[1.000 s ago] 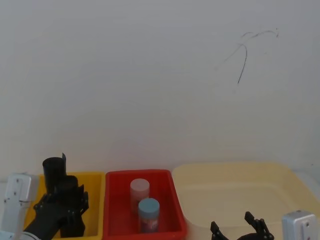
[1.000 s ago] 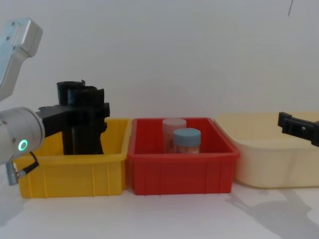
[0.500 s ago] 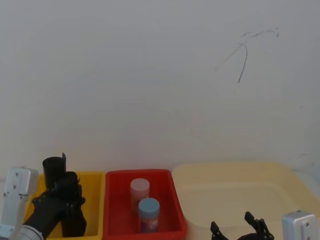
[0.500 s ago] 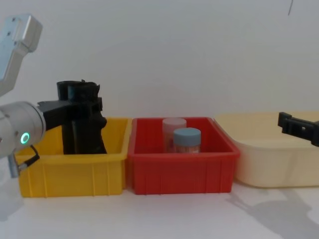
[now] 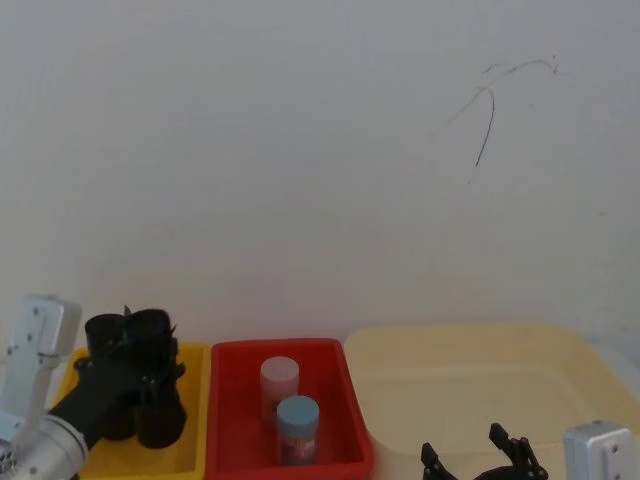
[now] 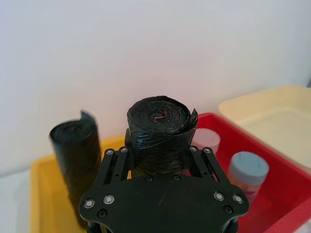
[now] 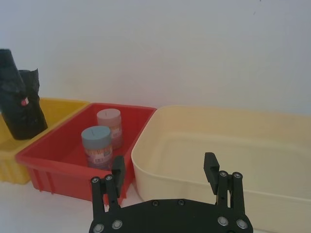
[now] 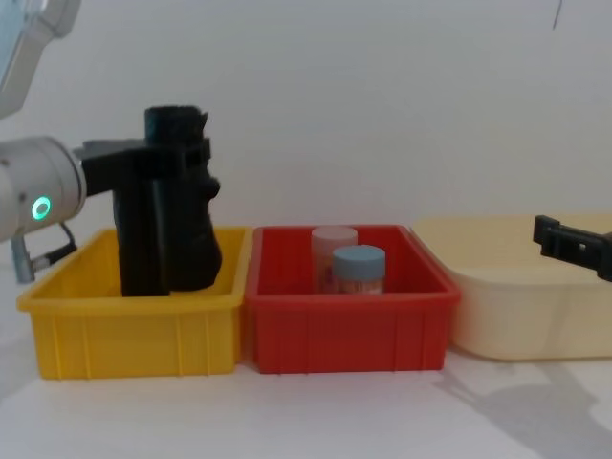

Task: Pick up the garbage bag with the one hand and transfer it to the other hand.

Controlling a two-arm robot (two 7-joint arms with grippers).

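Observation:
The garbage bag [image 6: 159, 124], a thick black crinkled roll, stands upright between the fingers of my left gripper [image 6: 158, 153], which is shut on it. In the chest view the garbage bag [image 8: 175, 122] rises well above the yellow bin [image 8: 134, 330], with the left gripper [image 8: 164, 182] clamped on its middle. From the head view, the bag [image 5: 150, 327] is at the far left in the left gripper [image 5: 135, 378]. My right gripper [image 7: 164, 168] hangs open and holds nothing, in front of the cream tub [image 7: 194, 145].
A slimmer black tube [image 6: 75, 150] stands in the yellow bin beside the bag. The red bin [image 8: 344, 330] in the middle holds two capped jars [image 8: 358, 270]. The cream tub [image 8: 521, 320] sits on the right, with the right gripper [image 8: 557, 237] in front of it.
My left gripper has risen with the garbage bag, so the roll now stands higher above the yellow bin. The right gripper has not moved.

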